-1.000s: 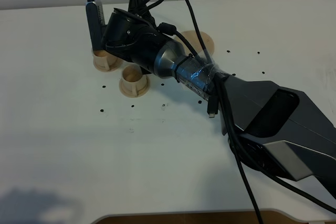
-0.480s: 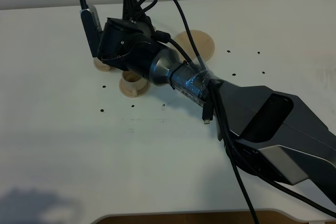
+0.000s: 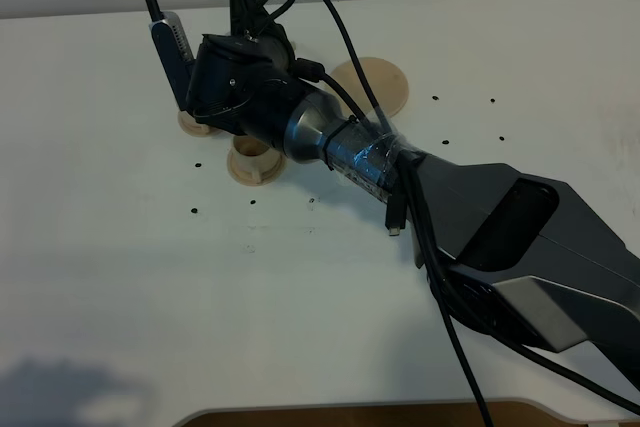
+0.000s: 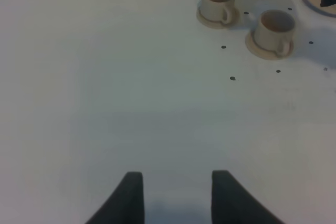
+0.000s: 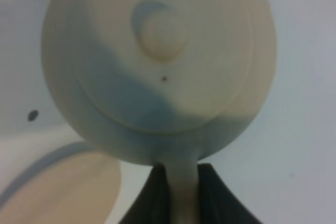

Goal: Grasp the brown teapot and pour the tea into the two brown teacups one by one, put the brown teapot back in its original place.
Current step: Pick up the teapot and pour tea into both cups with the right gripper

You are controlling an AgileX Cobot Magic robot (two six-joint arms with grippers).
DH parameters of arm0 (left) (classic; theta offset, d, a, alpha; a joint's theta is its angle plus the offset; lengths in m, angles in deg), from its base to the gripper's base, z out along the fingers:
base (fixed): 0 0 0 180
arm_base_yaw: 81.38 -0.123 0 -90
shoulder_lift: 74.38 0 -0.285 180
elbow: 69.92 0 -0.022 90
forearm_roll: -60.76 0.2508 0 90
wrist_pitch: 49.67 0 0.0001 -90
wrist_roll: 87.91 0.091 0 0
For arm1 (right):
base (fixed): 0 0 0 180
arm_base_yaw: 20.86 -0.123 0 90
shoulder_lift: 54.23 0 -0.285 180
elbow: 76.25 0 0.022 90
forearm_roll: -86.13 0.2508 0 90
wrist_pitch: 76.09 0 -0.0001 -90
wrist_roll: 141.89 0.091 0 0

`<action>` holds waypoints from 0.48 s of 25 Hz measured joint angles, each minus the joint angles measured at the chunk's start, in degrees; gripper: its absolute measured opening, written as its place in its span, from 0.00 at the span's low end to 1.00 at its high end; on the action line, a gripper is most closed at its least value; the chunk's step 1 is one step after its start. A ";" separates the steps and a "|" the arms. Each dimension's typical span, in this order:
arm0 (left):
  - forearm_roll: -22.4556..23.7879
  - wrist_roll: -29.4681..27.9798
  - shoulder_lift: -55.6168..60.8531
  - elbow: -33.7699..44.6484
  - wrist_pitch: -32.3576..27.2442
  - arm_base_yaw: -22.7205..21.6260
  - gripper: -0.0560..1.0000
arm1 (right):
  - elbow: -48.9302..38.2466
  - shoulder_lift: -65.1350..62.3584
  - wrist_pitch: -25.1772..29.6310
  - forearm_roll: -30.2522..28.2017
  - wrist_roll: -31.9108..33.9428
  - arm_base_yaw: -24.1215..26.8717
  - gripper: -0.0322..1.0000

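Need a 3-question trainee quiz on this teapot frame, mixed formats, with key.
1. True or false: the right gripper is shut on the pale tan round-bellied ceramic teapot.
2. The left gripper is: A) open above the bare white table; B) shut on nothing; C) shut on the teapot.
3. Fill in: the left wrist view shows ___ small tan cylindrical teacups.
Key: 1 true; 2 A; 3 two.

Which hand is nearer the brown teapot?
Right. The right hand grips the brown teapot by its handle; the left hand hangs open over the table, far from it.
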 joint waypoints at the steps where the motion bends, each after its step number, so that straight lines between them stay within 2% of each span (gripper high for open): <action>1: 0.00 0.00 0.00 0.00 0.00 0.00 0.37 | 0.00 0.00 -0.30 -0.41 -0.06 0.00 0.12; 12: 0.00 0.00 0.00 0.00 0.00 0.00 0.37 | 0.00 0.00 -1.17 -3.08 -1.95 -0.49 0.12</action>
